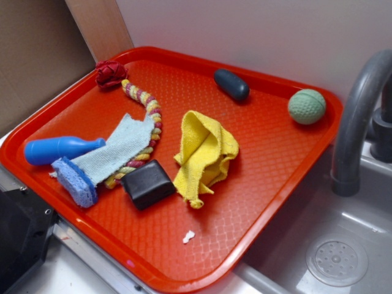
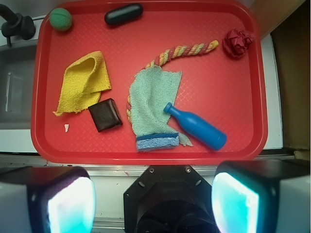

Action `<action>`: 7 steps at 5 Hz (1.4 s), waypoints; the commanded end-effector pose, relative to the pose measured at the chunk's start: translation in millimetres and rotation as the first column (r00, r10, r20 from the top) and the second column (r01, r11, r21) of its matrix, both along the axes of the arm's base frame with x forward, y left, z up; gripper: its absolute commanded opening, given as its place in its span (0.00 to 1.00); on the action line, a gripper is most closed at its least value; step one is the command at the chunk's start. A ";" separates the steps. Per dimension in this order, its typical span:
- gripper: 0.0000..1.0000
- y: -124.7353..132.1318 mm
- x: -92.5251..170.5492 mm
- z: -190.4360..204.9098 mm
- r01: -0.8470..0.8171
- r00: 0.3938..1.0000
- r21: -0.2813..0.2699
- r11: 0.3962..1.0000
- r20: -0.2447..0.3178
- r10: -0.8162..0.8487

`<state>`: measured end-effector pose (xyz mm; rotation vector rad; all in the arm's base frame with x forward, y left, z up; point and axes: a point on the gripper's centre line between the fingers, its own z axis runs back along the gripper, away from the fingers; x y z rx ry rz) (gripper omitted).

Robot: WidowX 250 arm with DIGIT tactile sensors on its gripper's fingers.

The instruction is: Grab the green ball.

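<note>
Claw hanging wide open, nothing in it yet.

The gripper (image 2: 153,204) is sitting at the bottom of the wrist frame, its fingers (image 2: 63,206) spread apart and touching nothing, hovering off the near edge of the red tray (image 2: 146,154). The reach looks like it is only starting: the green ball (image 2: 60,19) is waiting in the upper left corner, beyond the yellow cloth (image 2: 82,82), beside the dark capsule (image 2: 123,14). Next, I'd say, it needs carrying across and lowering over it.

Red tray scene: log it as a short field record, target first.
target: green ball, far corner of the red tray, nearest the faucet
nearest neighbour: dark capsule, apart from the ball
mid-tray: yellow cloth, black block
other side: blue bottle, sponge, pale green cloth, rope toy
gripper: open, off the tray, holding nothing
</note>
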<state>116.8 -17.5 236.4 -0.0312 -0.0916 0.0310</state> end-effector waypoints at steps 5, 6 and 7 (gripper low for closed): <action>1.00 -178.3 182.9 -72.2 0.421 0.845 0.060 0.905 0.337 -0.415; 1.00 -196.3 210.9 -107.7 0.488 0.822 0.066 0.871 0.302 -0.483; 1.00 -198.7 223.1 -138.3 0.509 0.816 0.081 0.857 0.269 -0.511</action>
